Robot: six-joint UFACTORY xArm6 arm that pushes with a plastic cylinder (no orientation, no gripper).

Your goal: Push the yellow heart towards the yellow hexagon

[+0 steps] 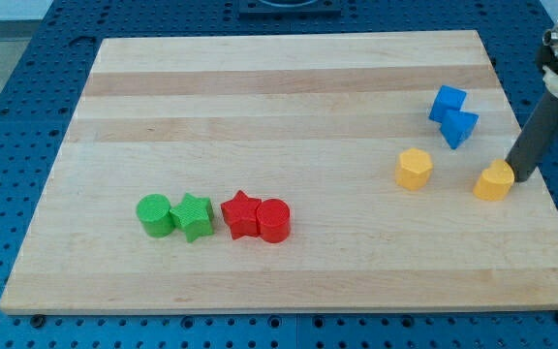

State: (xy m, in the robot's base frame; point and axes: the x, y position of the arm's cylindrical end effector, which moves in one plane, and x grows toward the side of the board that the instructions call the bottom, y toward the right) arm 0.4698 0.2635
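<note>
Right now you have my tip [520, 177] down on the board [260, 87] at the right side, touching the right edge of the yellow heart [494, 181], with the dark rod rising up and to the right from there toward the view's edge. You have no jaws to check on this arm: it ends in the bare rod, so nothing opens, closes or grips. The heart sits near the board's right edge, about midway between far and near. To its left, apart from it with bare wood between them, you see the yellow hexagon [414, 169], roughly level with the heart and a touch farther back. Beyond the gap between those two, farther from you, two blue blocks touch each other: a blue cube [447, 104] and, just nearer and to its right, a blue block [461, 127] whose shape you cannot quite make out. Well apart, in the near left part of the board, you find a row of four: a green cylinder [154, 214], a green star [194, 215], a red star [241, 214] and a red cylinder [273, 220], the greens touching and the reds touching.
</note>
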